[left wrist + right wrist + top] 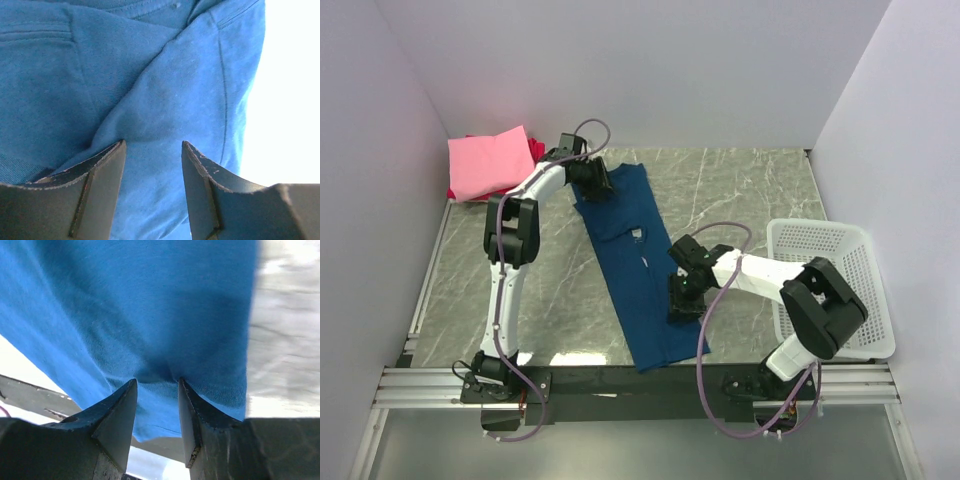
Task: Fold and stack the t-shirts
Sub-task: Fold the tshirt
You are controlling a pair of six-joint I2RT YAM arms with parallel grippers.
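A dark blue t-shirt (pixel 625 265) lies on the marble table as a long strip folded lengthwise, with a bit of white print (pixel 636 235) showing. My left gripper (pixel 592 186) stands on its far end by the collar and sleeve. It is open, its fingertips (pixel 120 147) resting on the blue cloth (pixel 150 90). My right gripper (pixel 684 303) is at the strip's right edge near the hem, also open. Its fingertips (pixel 131 386) press into the blue cloth (pixel 150 305), which puckers slightly between them. Folded pink (pixel 490 162) and red (pixel 537 150) t-shirts are stacked at the back left.
A white mesh basket (pixel 832 262) stands at the right edge of the table. The walls close in on the left, back and right. A black rail (pixel 620 380) runs along the near edge by the arm bases.
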